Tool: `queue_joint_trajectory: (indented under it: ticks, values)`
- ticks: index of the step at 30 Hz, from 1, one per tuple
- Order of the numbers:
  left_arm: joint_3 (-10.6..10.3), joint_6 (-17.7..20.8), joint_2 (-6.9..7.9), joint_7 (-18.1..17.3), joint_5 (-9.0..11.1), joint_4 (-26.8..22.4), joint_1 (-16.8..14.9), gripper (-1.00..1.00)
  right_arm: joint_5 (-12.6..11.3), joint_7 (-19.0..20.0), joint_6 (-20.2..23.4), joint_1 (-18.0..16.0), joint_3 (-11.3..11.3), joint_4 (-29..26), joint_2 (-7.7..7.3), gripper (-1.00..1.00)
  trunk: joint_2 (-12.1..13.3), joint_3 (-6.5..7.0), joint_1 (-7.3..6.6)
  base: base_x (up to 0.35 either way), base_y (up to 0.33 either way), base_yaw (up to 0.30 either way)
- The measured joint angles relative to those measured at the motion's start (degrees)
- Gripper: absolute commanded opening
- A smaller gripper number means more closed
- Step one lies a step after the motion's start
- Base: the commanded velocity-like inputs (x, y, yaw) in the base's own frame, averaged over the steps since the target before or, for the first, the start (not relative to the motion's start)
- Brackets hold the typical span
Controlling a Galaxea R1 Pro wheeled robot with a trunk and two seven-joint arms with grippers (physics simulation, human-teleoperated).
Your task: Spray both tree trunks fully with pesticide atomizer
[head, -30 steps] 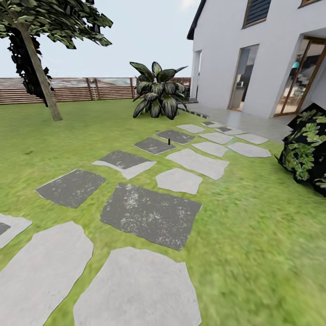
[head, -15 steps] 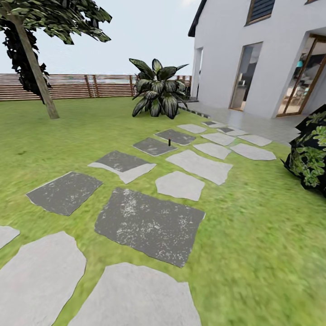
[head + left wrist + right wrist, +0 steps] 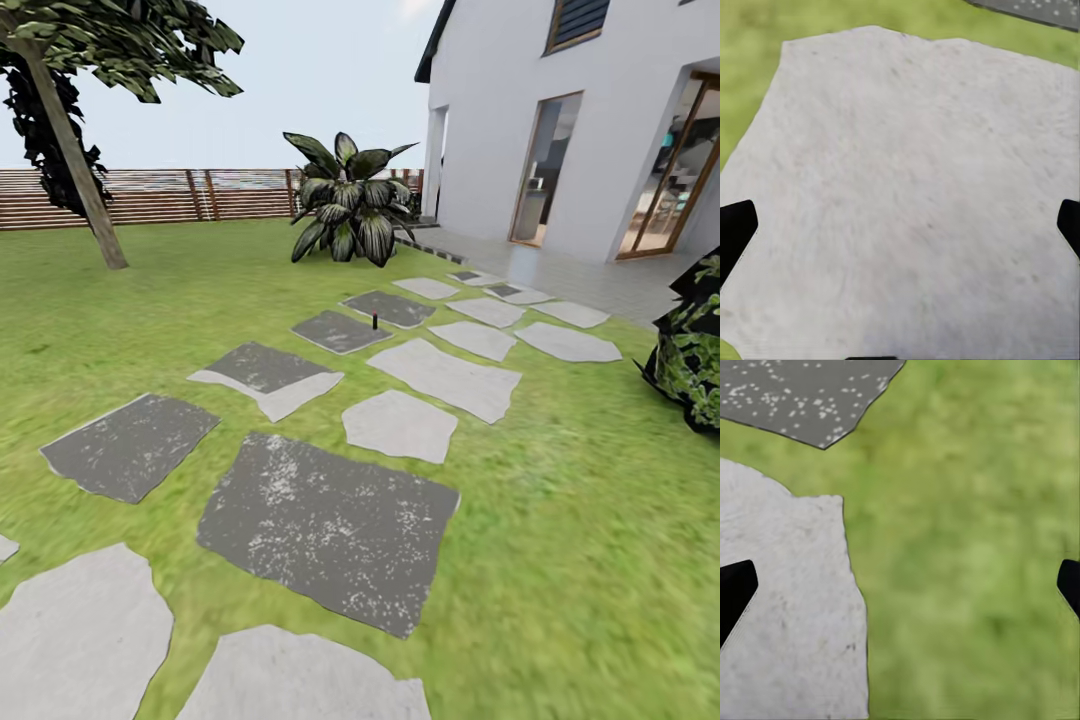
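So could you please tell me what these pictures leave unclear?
- Small dark upright object among the stepping stones, head view: too small to identify.
- Tree: crown cut off by the frame's top and left edges.
- Dark leafy bush: cut off by the right edge.

Head camera has moved forward along the stones [image 3: 330, 525]; whole view shifted, nothing in the scene itself moved. Near slabs slid down and out of frame, the big dark slab now lower and larger. Bush [image 3: 695, 350] at right mostly past the edge. Tree [image 3: 75, 160] slightly further left. Atomizer [image 3: 375, 321] a bit lower, slightly nearer
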Motion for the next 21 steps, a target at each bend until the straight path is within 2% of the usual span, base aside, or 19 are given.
queue_joint_trajectory:
  ticks: [21]
  values:
    - [0.0, 0.0, 0.0, 0.0, 0.0, 0.01, 0.0, 1.0, 0.0, 0.0, 0.0, 0.0, 0.0, 0.0, 0.03, 1.0, 0.0, 0.0, 0.0, 0.338, -0.086, 0.0]
